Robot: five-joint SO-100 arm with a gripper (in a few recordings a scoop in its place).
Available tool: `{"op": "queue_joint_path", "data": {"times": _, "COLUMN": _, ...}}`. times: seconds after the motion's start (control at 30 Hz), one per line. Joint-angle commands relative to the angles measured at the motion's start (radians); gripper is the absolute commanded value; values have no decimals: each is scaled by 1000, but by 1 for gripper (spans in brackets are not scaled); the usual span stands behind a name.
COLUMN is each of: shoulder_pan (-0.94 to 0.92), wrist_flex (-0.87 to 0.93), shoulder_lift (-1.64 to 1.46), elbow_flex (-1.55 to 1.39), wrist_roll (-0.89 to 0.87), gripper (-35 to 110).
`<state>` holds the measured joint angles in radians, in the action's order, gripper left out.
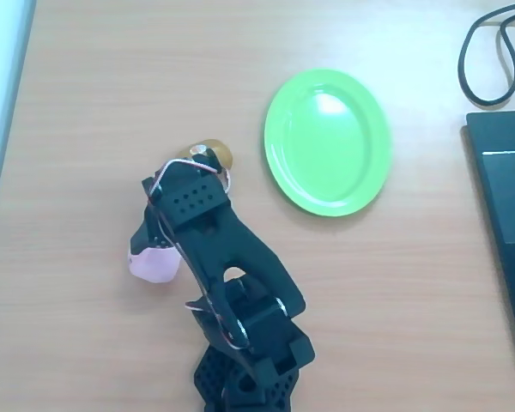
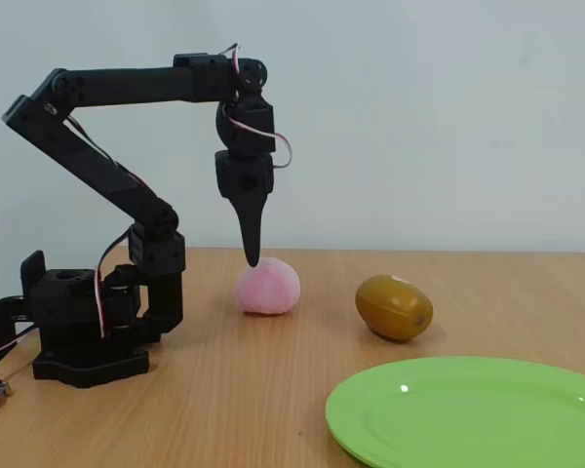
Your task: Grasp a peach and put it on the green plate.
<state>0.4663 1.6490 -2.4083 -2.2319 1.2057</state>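
Bright, even light, soft shadows, glare on the green plate (image 1: 328, 142), mild blur.

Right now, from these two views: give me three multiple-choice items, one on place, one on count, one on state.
1. Where does the gripper hang?
A. above the peach
B. over the green plate
C. beside the arm's base

2. How many fruits are on the table?
A. one
B. two
C. four

3. The plate is:
A. holding the peach
B. flipped over
C. bare

Key: 1 A, the fingertips meet the peach's top in the fixed view. 2 B, the peach and a brown fruit. 3 C, nothing lies on it in the overhead view.
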Motion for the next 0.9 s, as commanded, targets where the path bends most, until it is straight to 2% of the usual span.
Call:
{"op": "queue_joint_path", "data": {"times": 0.0, "shoulder_pan": 6, "wrist_flex": -6, "shoulder_lift": 9, "elbow_flex": 26, "wrist_roll": -9, "gripper": 47}}
{"op": "queue_joint_path", "data": {"times": 0.37, "shoulder_pan": 21, "wrist_flex": -66, "shoulder_lift": 95, "elbow_flex": 21, "wrist_roll": -103, "gripper": 47}}
{"op": "queue_joint_path", "data": {"times": 0.87, "shoulder_pan": 63, "wrist_flex": -184, "shoulder_lift": 213, "elbow_flex": -9, "wrist_roll": -336, "gripper": 46}}
